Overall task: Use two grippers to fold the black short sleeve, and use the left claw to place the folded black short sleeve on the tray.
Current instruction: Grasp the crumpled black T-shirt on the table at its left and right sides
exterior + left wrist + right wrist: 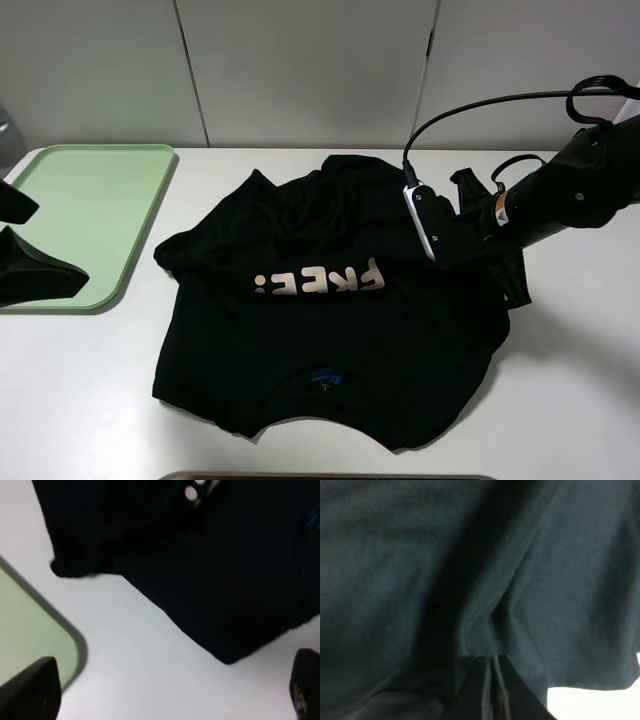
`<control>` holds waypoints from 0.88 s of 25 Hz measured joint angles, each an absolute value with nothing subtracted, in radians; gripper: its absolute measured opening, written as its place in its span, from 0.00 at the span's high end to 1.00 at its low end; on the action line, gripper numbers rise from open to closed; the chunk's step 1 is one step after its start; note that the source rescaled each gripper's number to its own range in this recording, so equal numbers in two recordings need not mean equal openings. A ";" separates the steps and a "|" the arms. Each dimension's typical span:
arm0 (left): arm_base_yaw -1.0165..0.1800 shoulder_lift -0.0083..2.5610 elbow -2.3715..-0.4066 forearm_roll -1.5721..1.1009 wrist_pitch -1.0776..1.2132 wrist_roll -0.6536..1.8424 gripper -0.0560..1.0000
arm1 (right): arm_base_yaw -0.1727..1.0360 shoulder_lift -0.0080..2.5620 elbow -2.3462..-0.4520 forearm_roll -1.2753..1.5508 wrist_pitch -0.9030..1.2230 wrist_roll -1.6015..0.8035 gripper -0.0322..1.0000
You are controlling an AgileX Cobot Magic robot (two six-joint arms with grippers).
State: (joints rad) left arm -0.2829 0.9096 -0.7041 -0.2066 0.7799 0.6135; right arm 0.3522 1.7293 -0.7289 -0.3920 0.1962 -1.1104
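Note:
The black short sleeve lies spread on the white table, its far part folded over so the pale "FREE!" lettering reads upside down. My right gripper hovers above the shirt's right side. In the right wrist view its fingers are pressed together, with a pucker of the black cloth below their tips. My left gripper hangs open high on the left, by the pale green tray, holding nothing. The left wrist view shows its gripper above the bare table, between the tray corner and the shirt's edge.
The white table runs around the shirt, with bare surface on the right and at the front left. Pale wall panels close off the back. A dark edge shows at the very front of the exterior view.

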 joint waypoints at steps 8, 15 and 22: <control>-0.283 1.021 -0.681 -0.207 0.638 0.642 0.09 | 0.352 1.729 -0.729 -0.394 0.197 -1.080 0.97; -0.283 1.258 -0.685 -0.207 0.475 0.680 0.09 | 0.352 1.729 -0.729 -0.394 0.198 -1.077 0.97; -0.283 1.403 -0.748 -0.208 0.423 0.685 0.09 | 0.352 1.729 -0.729 -0.395 0.192 -1.077 0.97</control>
